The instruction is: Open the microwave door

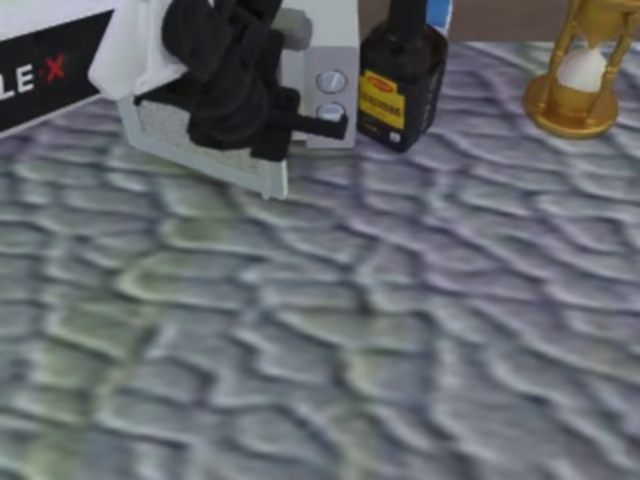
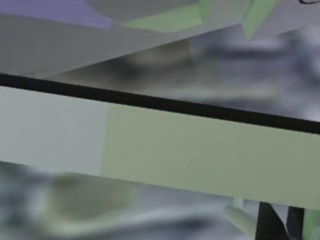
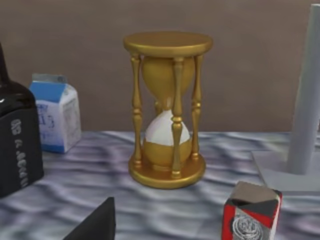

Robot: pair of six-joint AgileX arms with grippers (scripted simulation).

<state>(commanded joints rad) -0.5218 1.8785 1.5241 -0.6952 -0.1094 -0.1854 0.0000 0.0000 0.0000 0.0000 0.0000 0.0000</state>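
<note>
The white-grey microwave (image 1: 335, 35) stands at the table's back left. The microwave door (image 1: 170, 128), a pale panel with a speckled mesh window, is swung partly outward, its free edge (image 1: 282, 182) toward the front. My left arm reaches over the box. Its gripper (image 1: 300, 128) sits just in front of the two round knobs (image 1: 331, 82). In the left wrist view the door panel (image 2: 200, 155) crosses the frame as a slanting band. The thin handle (image 2: 241, 219) runs into the dark fingers (image 2: 268, 226), which stand close together on it. My right gripper (image 3: 100, 226) shows only as a dark wedge, away from the microwave.
A dark sauce bottle (image 1: 402, 85) stands right beside the microwave. A gold hourglass (image 1: 583, 80) is at the back right. The right wrist view also shows a milk carton (image 3: 55, 117), a red-and-black box (image 3: 251, 215) and a grey post (image 3: 306, 100).
</note>
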